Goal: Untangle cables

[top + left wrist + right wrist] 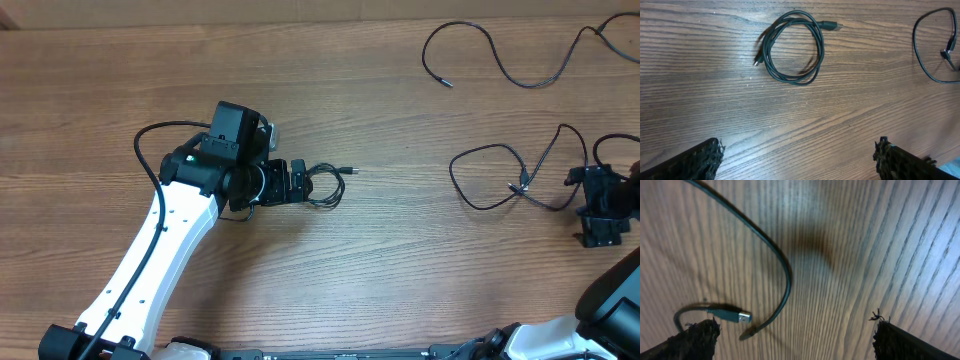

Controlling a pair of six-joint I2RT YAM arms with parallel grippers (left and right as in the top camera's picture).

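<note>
1. While the right arm is hovering low over the tabletop (400, 290) and the left arm higher, a broad stretch of bare wood is lying open between the left arm (170, 240) and the cables on the right side. The tabletop's far edge is running along the top of the overhead view.
2. A coiled cable (340, 186) (791, 83) is lying flat near the middle of the tabletop, just ahead of the left jaws. In the left wrist view it is sitting roughly centred between the two fingertips and apart from them, with a plug poking out at each side.
3. The left jaws are standing spread wide, gripping nothing and touching nothing.
4. A loose cable (452, 170) (785, 265) is sprawling in open loops just beside the right jaws. In the right wrist view its cord is curving across the gap ahead of the fingertips, and a silver-tipped USB plug (740, 316) is lying near one fingertip without touching it.
5. The right jaws are likewise standing fully released, with nothing between them.
6. A third cable (530, 85) is snaking along the far right of the tabletop, well apart from both jaws and running out of the overhead view at the right.
</note>
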